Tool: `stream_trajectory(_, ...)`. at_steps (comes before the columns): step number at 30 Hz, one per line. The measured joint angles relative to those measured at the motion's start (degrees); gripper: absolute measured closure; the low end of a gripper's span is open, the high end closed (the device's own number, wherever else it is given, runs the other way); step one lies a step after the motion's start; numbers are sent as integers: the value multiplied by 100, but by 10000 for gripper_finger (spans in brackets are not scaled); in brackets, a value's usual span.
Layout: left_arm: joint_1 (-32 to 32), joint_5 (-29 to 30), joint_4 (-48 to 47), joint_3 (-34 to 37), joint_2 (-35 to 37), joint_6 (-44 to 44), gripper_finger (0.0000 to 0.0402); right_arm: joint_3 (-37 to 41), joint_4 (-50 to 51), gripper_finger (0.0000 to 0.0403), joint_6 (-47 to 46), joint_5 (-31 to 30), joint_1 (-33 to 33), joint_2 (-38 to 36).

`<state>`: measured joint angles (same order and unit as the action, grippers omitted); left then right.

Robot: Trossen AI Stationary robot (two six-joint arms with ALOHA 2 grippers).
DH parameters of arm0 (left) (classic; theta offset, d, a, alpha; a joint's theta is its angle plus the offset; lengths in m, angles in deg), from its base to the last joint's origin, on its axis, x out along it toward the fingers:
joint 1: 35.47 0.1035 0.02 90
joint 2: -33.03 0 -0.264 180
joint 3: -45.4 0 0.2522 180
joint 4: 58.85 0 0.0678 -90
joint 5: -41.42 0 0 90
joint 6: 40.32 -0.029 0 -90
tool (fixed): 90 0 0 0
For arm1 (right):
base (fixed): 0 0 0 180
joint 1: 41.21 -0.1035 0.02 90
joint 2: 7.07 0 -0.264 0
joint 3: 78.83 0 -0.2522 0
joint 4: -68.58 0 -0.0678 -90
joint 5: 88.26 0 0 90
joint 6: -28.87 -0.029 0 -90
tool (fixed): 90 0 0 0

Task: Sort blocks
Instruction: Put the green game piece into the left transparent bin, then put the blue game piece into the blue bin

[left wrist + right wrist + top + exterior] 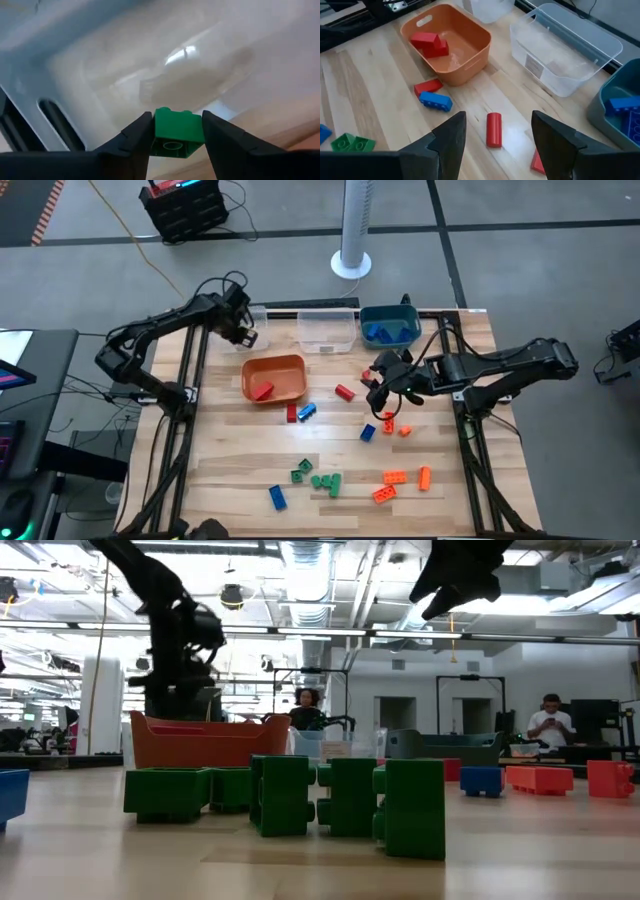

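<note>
While the right tool (pixel 497 137) gapes, the left tool (pixel 176 135) (over a clear bin (pixel 150 60)) pinches a green block (pixel 177 131).

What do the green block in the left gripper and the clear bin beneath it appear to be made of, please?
The green block, held in the left gripper, looks like hard moulded plastic: smooth, evenly coloured, with crisp studs and a hollow tube underneath. The clear bin seems to be translucent plastic with a slightly frosted sheen; light glints off its floor.

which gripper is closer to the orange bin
Left. The left gripper hangs just behind the orange bin, holding a green block; the right gripper is farther off, beside it.
</note>
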<state>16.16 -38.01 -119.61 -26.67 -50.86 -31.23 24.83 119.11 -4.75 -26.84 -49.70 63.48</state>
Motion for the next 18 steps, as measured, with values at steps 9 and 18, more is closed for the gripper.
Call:
stream_trajectory(9, 88, -88, -166, -131, 141, -196, 161, -2, 57, 168, 582, 401, 324, 40)
stream_trajectory(18, -910, -1410, -163, -685, 977, -152, 153, -2, 74, 168, 1338, 758, 925, 40)
